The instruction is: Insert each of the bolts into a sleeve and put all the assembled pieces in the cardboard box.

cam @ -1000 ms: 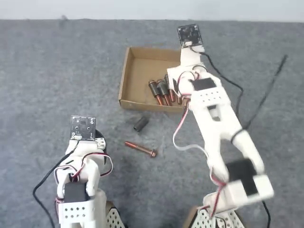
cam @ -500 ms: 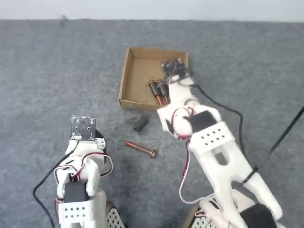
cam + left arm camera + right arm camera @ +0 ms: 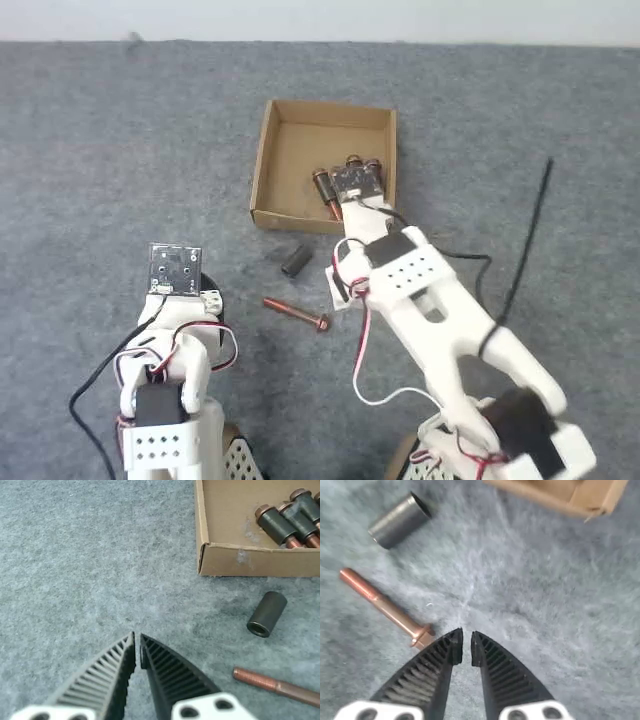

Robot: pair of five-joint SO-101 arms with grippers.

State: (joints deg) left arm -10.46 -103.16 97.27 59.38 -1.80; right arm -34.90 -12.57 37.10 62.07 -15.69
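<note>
Our right gripper (image 3: 466,636), fingers together, hangs just beside the head of the bolt (image 3: 382,604); the sleeve (image 3: 400,521) lies farther off.

The sleeve (image 3: 294,260) lies between the cardboard box (image 3: 262,168) holding assembled pieces (image 3: 324,187) and the bolt (image 3: 295,312).

Open grey carpet (image 3: 120,150) surrounds the loose bolt (image 3: 295,312) and sleeve (image 3: 294,260), except where the cardboard box (image 3: 300,220) wall stands near the sleeve and the right gripper (image 3: 462,640) hangs beside the bolt's head.
</note>
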